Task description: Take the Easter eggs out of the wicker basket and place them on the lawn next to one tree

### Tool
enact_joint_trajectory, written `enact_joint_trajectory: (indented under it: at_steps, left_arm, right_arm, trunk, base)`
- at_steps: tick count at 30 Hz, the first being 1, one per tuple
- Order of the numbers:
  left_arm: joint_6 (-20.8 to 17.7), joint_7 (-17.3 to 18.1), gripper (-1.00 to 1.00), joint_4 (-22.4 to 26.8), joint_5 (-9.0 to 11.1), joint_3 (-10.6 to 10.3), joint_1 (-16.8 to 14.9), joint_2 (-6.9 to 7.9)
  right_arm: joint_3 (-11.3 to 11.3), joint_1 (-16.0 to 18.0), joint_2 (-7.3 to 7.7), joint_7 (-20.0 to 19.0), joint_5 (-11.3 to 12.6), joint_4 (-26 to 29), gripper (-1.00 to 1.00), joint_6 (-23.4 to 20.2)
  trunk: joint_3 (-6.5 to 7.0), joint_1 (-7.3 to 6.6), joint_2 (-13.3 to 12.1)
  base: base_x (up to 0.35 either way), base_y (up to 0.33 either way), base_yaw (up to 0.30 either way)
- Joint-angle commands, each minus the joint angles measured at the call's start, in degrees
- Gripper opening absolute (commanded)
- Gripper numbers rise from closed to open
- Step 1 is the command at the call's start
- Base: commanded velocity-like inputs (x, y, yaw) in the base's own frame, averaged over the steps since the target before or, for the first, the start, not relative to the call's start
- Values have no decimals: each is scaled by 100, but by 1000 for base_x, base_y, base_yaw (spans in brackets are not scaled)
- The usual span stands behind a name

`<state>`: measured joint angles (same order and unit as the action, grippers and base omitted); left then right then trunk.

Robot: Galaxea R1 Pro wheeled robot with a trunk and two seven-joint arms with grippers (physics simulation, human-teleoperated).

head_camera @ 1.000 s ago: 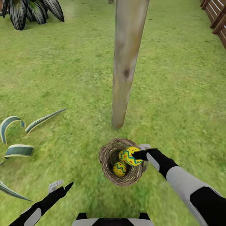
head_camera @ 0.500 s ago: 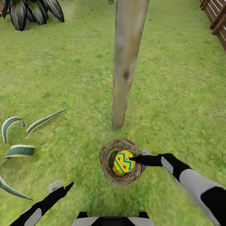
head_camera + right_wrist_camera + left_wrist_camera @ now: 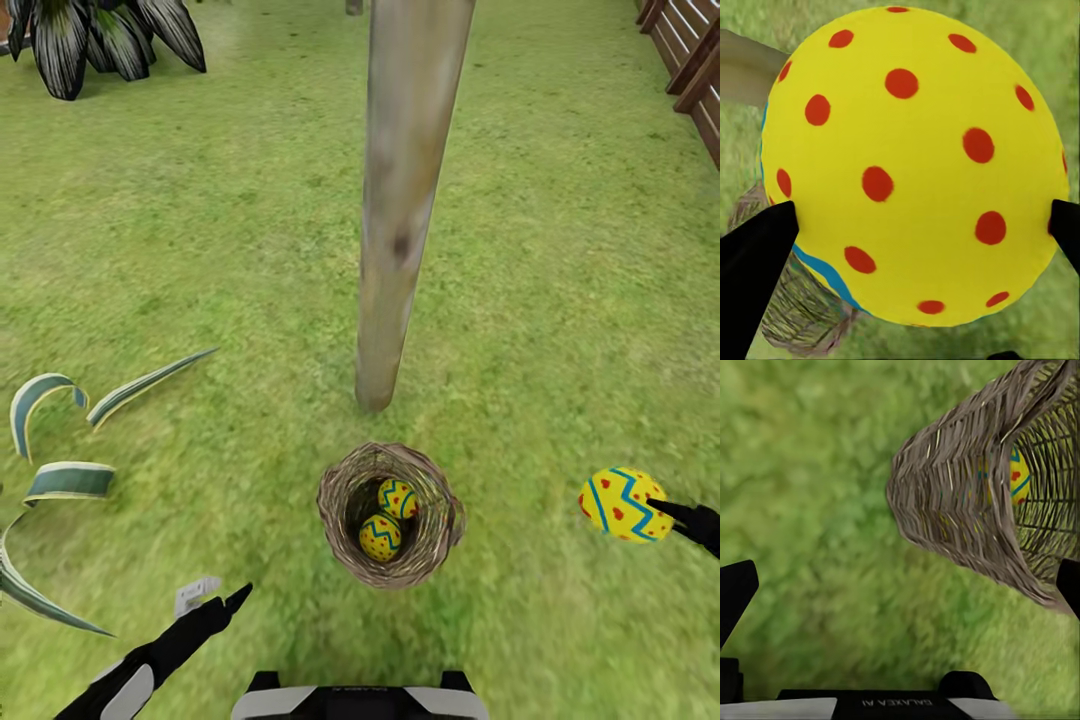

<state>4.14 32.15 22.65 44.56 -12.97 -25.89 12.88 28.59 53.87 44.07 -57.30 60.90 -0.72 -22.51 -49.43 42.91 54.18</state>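
— Where is your right gripper (image 3: 668, 508) sitting, and what is it carrying?

— You are holding one Easter egg (image 3: 624, 503) out to the right of the wicker basket (image 3: 388, 515), above the lawn (image 3: 200, 250). In the right wrist view your two dark fingers (image 3: 754, 259) are pressing against opposite sides of that egg (image 3: 916, 161), its yellow shell dotted red.

— And the other eggs?

— Two eggs (image 3: 382, 536) (image 3: 398, 498) are lying inside the basket, one just behind the other. The basket is standing on the grass near the foot of the pale tree trunk (image 3: 405, 190), not touching it.

— What about your left gripper (image 3: 218, 598)?

— You are hovering it low over the grass, left of the basket and apart from it. Its fingers are spread wide and gripping nothing; in the left wrist view the basket's woven wall (image 3: 967, 495) is showing ahead between the fingertips (image 3: 733, 592).
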Motion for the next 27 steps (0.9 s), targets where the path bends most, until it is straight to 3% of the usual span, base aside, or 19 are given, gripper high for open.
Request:
enact_joint_trajectory:
  at_steps: [1,6,8,10,15,27]
  left_arm:
    - [43,2,100,-6,30,-48,-4,0]
    - [50,2,100,-9,35,-48,-4,-1]
    - [52,5,100,-11,36,-48,-4,0]
    - [52,4,100,-14,36,-48,-4,1]
    - [60,2,100,-8,36,-48,-4,-2]
    - [60,11,100,-6,36,-39,-4,4]
  right_arm:
    - [62,8,-2,-7,55,-17,-100,238]
    - [118,10,-159,197,-97,-38,-100,536]
    - [113,9,-177,205,-216,-125,-100,1393]
    - [109,9,-179,203,-232,-296,-100,1721]
    - [111,9,-179,186,-236,-384,-100,1810]
    - [111,6,-186,184,-245,-394,-100,1811]
  trunk:
    - [15,-22,-38]
    - [51,-66,-119]
    - [51,-66,-119]
    - [51,-66,-119]
    - [51,-66,-119]
    - [51,-66,-119]
  base:
    - [0,0,0]
    - [0,0,0]
    - [0,0,0]
    - [0,0,0]
    - [0,-94,0]
    - [0,-280,0]
